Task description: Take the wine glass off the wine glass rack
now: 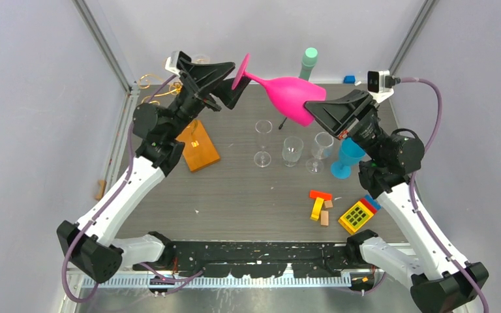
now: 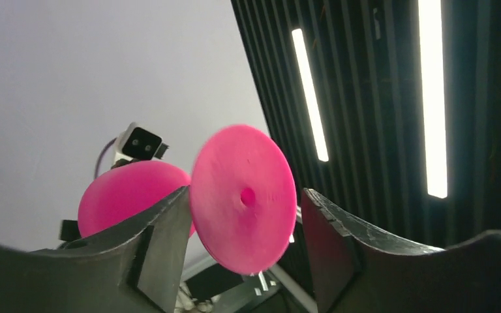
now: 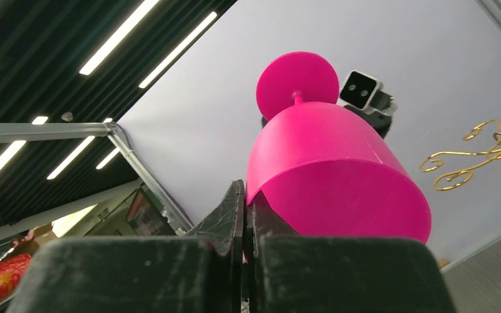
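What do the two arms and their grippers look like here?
The left arm and right arm have white links between bulky black joints, with a purple cable looped along each. The left gripper and right gripper are black wedges with two broad fingers; a small white camera sits on each wrist.

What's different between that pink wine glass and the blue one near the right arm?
The pink wine glass is up in the air, lying nearly sideways; the blue glass stands upright on the table. The right tool pinches the pink wine glass at its rim; nothing holds the blue glass. The pink one looks bigger. Both are coloured, stemmed, with a round foot.
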`<action>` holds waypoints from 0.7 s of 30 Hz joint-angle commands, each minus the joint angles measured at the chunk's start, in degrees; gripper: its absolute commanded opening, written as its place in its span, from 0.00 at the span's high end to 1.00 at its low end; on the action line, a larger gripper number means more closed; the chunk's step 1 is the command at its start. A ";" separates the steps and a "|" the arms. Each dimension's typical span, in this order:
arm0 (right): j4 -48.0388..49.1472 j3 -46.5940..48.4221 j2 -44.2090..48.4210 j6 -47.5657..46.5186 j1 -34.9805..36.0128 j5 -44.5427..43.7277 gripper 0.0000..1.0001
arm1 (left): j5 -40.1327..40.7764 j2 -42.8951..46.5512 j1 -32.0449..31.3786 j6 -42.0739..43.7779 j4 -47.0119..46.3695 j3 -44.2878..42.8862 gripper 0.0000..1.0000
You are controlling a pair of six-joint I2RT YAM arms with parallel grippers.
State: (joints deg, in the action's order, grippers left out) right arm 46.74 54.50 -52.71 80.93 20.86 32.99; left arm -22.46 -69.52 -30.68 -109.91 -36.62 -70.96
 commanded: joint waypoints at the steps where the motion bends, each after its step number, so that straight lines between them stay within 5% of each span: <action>1: -6.43 3.91 -0.40 -5.14 -0.18 -0.39 1.00 | 0.01 5.93 -0.26 9.83 -3.27 2.05 0.30; 8: -28.75 7.68 4.86 -20.66 -0.21 -4.40 1.00 | -2.19 16.34 -0.22 36.67 21.19 10.71 0.09; 15: -58.53 14.53 5.76 -36.04 -0.21 -5.39 1.00 | 3.43 23.47 -0.13 63.56 47.28 11.45 0.06; 21: -86.58 20.54 2.31 -56.23 -0.20 -0.21 1.00 | 12.35 24.84 -0.17 78.30 63.00 8.41 0.06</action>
State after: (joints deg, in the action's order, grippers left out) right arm -16.49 70.70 -48.16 41.74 20.75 29.63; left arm -17.04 -45.58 -30.70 -46.92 12.97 -59.13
